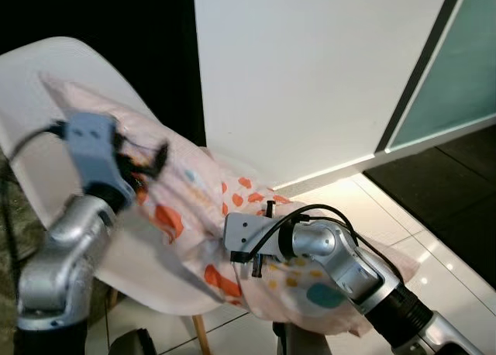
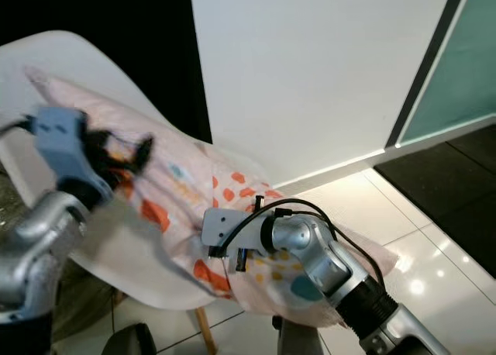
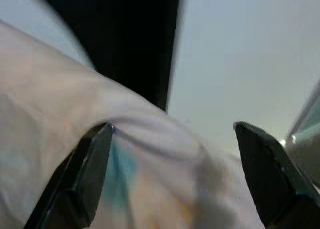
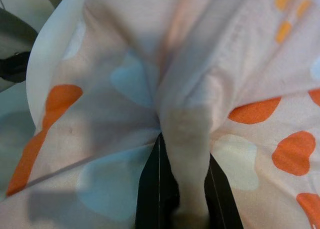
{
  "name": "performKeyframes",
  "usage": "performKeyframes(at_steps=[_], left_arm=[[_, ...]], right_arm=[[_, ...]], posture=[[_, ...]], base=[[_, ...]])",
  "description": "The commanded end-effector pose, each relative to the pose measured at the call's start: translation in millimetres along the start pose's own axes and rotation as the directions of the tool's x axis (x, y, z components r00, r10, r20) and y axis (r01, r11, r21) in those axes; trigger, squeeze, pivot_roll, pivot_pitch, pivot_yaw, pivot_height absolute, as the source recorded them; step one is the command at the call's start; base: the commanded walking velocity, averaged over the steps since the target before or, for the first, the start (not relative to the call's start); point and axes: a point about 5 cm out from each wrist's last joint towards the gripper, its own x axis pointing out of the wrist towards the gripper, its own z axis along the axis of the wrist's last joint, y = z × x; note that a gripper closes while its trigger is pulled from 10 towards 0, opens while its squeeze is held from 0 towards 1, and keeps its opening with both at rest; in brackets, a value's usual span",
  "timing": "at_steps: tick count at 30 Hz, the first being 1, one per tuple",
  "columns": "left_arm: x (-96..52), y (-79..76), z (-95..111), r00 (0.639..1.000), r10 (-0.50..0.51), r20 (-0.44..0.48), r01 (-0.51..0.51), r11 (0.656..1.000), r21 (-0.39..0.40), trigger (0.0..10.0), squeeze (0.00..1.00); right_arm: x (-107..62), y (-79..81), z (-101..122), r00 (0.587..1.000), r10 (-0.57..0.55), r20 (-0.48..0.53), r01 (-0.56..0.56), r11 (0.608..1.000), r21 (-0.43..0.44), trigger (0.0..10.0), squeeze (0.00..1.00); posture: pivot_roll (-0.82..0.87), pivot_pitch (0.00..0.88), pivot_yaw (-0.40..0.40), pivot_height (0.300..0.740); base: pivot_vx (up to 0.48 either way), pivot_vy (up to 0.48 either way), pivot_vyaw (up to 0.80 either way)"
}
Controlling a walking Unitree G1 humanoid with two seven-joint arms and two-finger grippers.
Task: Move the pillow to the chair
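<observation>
The pillow [image 1: 194,200], pale pink with orange and blue hearts, lies across the seat of a white shell chair [image 1: 46,84] and hangs off its front edge. In the right wrist view my right gripper [image 4: 182,189] is shut on a pinched fold of the pillow [image 4: 185,119]. Its wrist [image 1: 252,239] sits against the pillow's lower part. My left gripper [image 1: 147,157] hovers over the pillow's upper part near the chair back. It is open, and its fingers [image 3: 85,174] stand wide apart with the fabric just beneath them.
A white wall [image 1: 310,76] rises right behind the chair, with a teal glass panel [image 1: 457,68] to its right. Glossy white floor tiles [image 1: 372,208] lie below. A wooden chair leg [image 1: 200,332] shows under the seat. Left of the wall is a dark opening [image 1: 155,29].
</observation>
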Motion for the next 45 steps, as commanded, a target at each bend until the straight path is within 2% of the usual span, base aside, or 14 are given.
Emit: performKeyframes(at_steps=[1, 5, 7, 10, 13, 16, 22, 25, 31, 34, 36, 38, 41, 45], left_arm=[[1.3, 10.2, 1, 0.996, 0.088, -0.012, -0.089, 0.99, -0.113, 10.0, 0.0], [3.6, 19.0, -5, 0.986, 0.157, -0.059, -0.167, 0.956, -0.241, 10.0, 0.0], [2.3, 26.0, -20, 0.969, 0.197, -0.146, -0.237, 0.907, -0.348, 10.0, 0.0], [0.7, 28.0, -28, 0.961, 0.206, -0.187, -0.265, 0.883, -0.387, 10.0, 0.0], [-2.5, 29.3, -38, 0.938, 0.226, -0.261, -0.331, 0.803, -0.495, 10.0, 0.0], [-4.8, 27.7, -32, 0.931, 0.244, -0.272, -0.359, 0.754, -0.55, 10.0, 0.0], [-20.0, 41.1, -13, 0.909, 0.339, -0.244, -0.417, 0.769, -0.485, 10.0, 0.0], [-48.4, 63.8, 0, 0.832, 0.509, -0.22, -0.554, 0.749, -0.364, 10.0, 0.0], [-69.5, 66.0, 13, 0.788, 0.585, -0.193, -0.615, 0.731, -0.296, 10.0, 0.0], [-82.4, 72.7, 4, 0.743, 0.623, -0.244, -0.668, 0.672, -0.32, 10.0, 0.0], [-82.4, 72.7, 4, 0.743, 0.623, -0.244, -0.668, 0.672, -0.32, 10.0, 0.0], [-87.3, 66.9, -10, 0.721, 0.616, -0.318, -0.691, 0.605, -0.395, 10.0, 0.0], [-90.0, 61.5, -17, 0.712, 0.608, -0.351, -0.7, 0.567, -0.435, 10.0, 0.0], [-98.6, 60.2, -38, 0.664, 0.604, -0.441, -0.743, 0.461, -0.486, 10.0, 0.0]], right_arm=[[3.2, 11.6, -10, 0.997, 0.058, -0.047, -0.057, 0.998, 0.019, 10.0, 0.0], [3.0, 11.8, -9, 0.997, 0.062, -0.046, -0.061, 0.998, 0.013, 10.0, 0.0], [2.8, 11.2, -9, 0.997, 0.061, -0.045, -0.061, 0.998, 0.008, 10.0, 0.0], [2.8, 10.4, -9, 0.997, 0.058, -0.045, -0.058, 0.998, 0.006, 10.0, 0.0], [2.8, 7.5, -9, 0.998, 0.043, -0.052, -0.043, 0.999, 0.002, 10.0, 0.0], [2.4, 6.3, -9, 0.998, 0.033, -0.057, -0.033, 0.999, 0.0, 10.0, 0.0], [1.8, 3.4, -11, 0.998, 0.015, -0.069, -0.015, 1.0, -0.001, 10.0, 0.0], [0.9, 0.8, -14, 0.997, 0.003, -0.078, -0.003, 1.0, -0.001, 10.0, 0.0], [0.1, -2.4, -16, 0.996, -0.004, -0.09, 0.004, 1.0, -0.011, 10.0, 0.0], [1.2, -3.1, -16, 0.996, -0.004, -0.089, 0.003, 1.0, -0.014, 10.0, 0.0], [1.2, -3.1, -16, 0.996, -0.004, -0.089, 0.003, 1.0, -0.014, 10.0, 0.0], [1.9, -3.7, -15, 0.996, -0.006, -0.089, 0.004, 1.0, -0.019, 10.0, 0.0], [1.5, -4.3, -15, 0.996, -0.008, -0.089, 0.006, 1.0, -0.02, 10.0, 0.0], [1.6, -4.9, -16, 0.996, -0.012, -0.091, 0.011, 1.0, -0.021, 10.0, 0.0]], posture=[[-0.13, 0.071, -0.018, 0.436], [-0.14, 0.07, -0.017, 0.421], [-0.14, 0.069, -0.017, 0.411], [-0.14, 0.068, -0.017, 0.406], [-0.14, 0.069, -0.015, 0.391], [-0.14, 0.069, -0.014, 0.376], [-0.14, 0.076, -0.011, 0.356], [-0.13, 0.08, -0.013, 0.341], [-0.12, 0.083, -0.018, 0.321], [-0.11, 0.082, -0.021, 0.306], [-0.11, 0.082, -0.021, 0.306], [-0.12, 0.081, -0.019, 0.3], [-0.12, 0.081, -0.016, 0.3], [-0.13, 0.077, -0.018, 0.3]], base=[[0.0, 0.0, 0.0], [0.0, 0.0, 0.0], [0.0, 0.0, 0.0], [0.0, 0.0, 0.0], [0.0, 0.0, 0.0], [0.0, 0.0, 0.0], [0.0, 0.0, 0.0], [0.0, 0.0, 0.0], [0.0, 0.0, 0.0], [0.0, 0.0, 0.0], [0.0, 0.0, 0.0], [0.0, 0.0, 0.0], [0.0, 0.0, 0.0], [0.0, 0.0, 0.0]])
